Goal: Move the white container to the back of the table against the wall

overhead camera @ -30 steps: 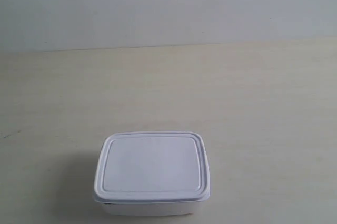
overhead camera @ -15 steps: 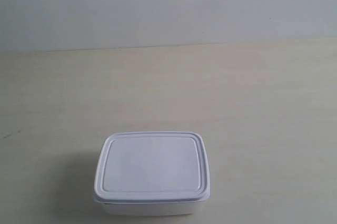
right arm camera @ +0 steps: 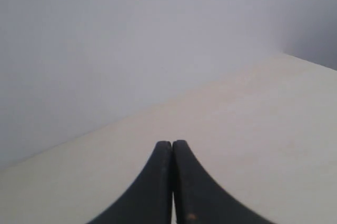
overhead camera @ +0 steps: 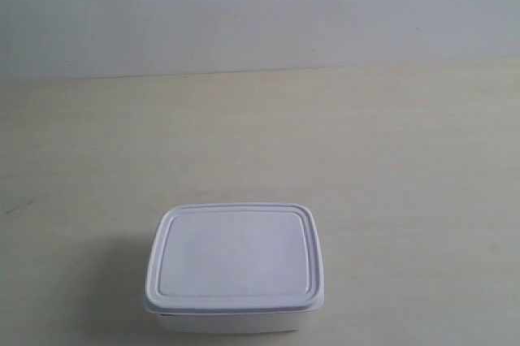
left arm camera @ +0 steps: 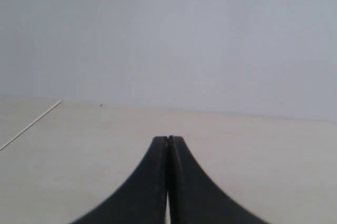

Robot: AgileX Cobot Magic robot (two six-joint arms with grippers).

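The white container point(overhead camera: 236, 265), a small rectangular box with a rimmed lid, sits on the table point(overhead camera: 390, 167) near the exterior view's bottom edge, left of centre and far from the wall point(overhead camera: 260, 5). No arm shows in the exterior view. My left gripper point(left arm camera: 168, 139) is shut with nothing between its black fingers, above bare tabletop point(left arm camera: 253, 150) and facing the wall point(left arm camera: 168, 34). My right gripper point(right arm camera: 172, 143) is likewise shut and empty over the table point(right arm camera: 253, 124). Neither wrist view shows the container.
The table meets the wall along a straight line across the exterior view. A thin pale line point(left arm camera: 29, 125) crosses the tabletop in the left wrist view. In the right wrist view a darker wall point(right arm camera: 316, 19) meets the pale one at a corner.
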